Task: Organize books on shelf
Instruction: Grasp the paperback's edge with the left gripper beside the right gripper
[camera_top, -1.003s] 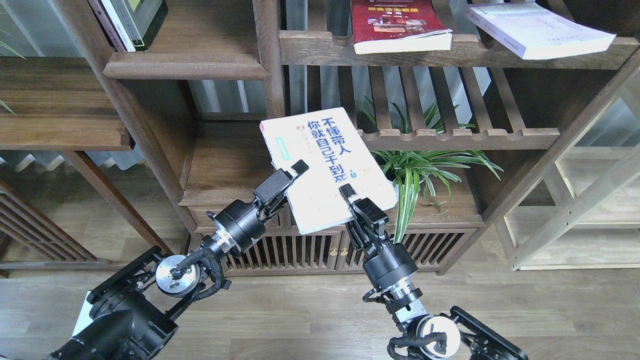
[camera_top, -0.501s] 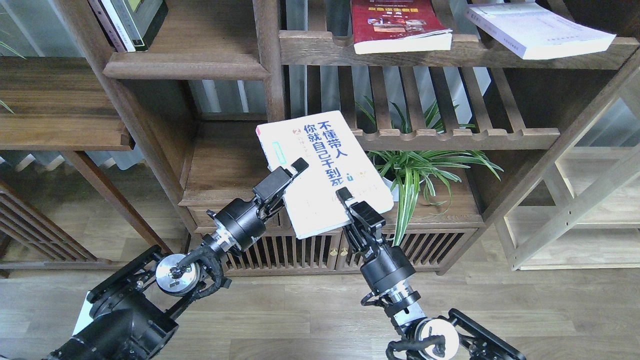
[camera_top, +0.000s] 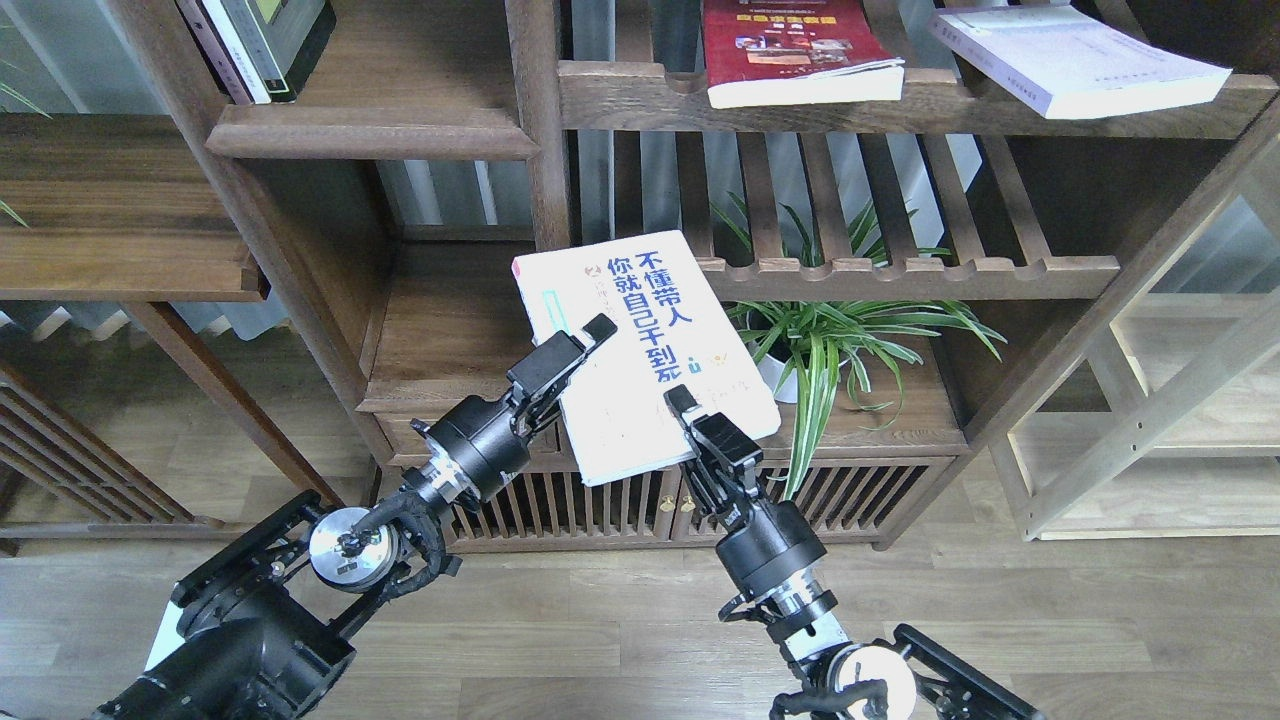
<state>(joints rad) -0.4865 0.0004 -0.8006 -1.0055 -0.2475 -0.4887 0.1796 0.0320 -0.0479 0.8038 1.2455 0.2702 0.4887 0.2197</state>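
Note:
The white book with blue Chinese characters (camera_top: 640, 350) is held tilted in the air in front of the bookcase. My left gripper (camera_top: 585, 340) is shut on its left edge. My right gripper (camera_top: 690, 405) is shut on its lower right edge. The red book (camera_top: 790, 50) and the thick pale lavender book (camera_top: 1075, 55) lie flat on the top slatted shelf. A solid dark shelf board with a moulded front edge (camera_top: 370, 135) is at upper left. A similar solid board (camera_top: 440, 320) lies lower, just left of the held book.
Several books stand upright at the left end of the upper solid board (camera_top: 260, 45). A potted green plant (camera_top: 830, 340) stands right of the held book, under a slatted shelf (camera_top: 920, 265). A cabinet with slatted doors (camera_top: 600, 505) is below. A pale wooden frame (camera_top: 1150, 420) stands at the right.
My right gripper has moved the white book a little left and down, away from the plant. Its top edge now overlaps the slatted rail less.

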